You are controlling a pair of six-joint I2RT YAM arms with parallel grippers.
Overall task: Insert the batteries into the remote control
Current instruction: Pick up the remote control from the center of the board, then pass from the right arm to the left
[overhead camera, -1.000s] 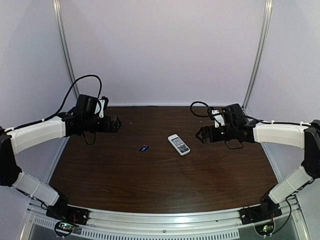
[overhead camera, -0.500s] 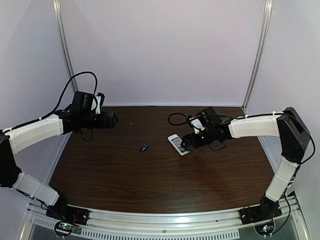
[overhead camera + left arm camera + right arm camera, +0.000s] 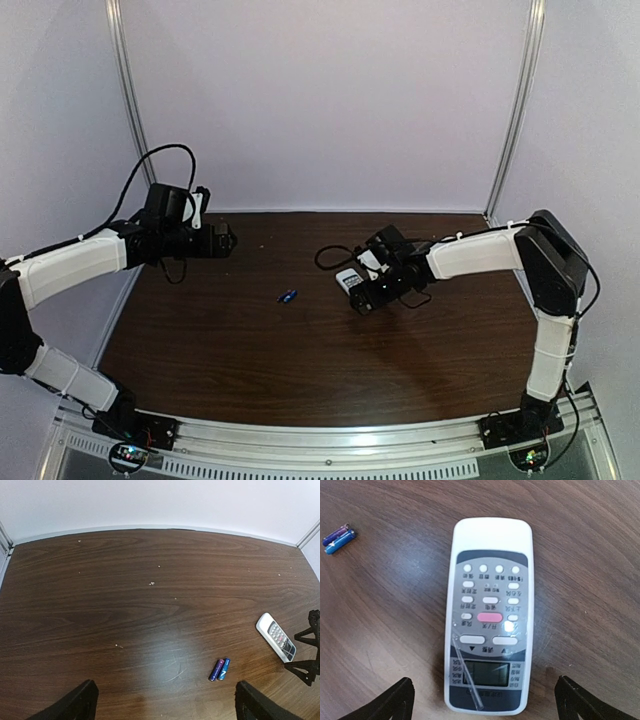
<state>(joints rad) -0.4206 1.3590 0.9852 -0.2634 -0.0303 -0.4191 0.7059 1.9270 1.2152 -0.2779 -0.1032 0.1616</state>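
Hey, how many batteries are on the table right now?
2 batteries, a purple one and a blue one, side by side on the table, apart from the remote control. None seem hidden.

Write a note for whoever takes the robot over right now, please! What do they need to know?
Left pincer: open, empty, hovering over the table at the far left.
Right pincer: open, poised over the remote control, a finger on either side of its screen end, nothing gripped.
The remote control lies on the table, buttons up.
Batteries: both side by side on the table, left of the remote control, apart from it.
Done: nothing loaded.
Left: probably turn it over, open its back, fit both cells.
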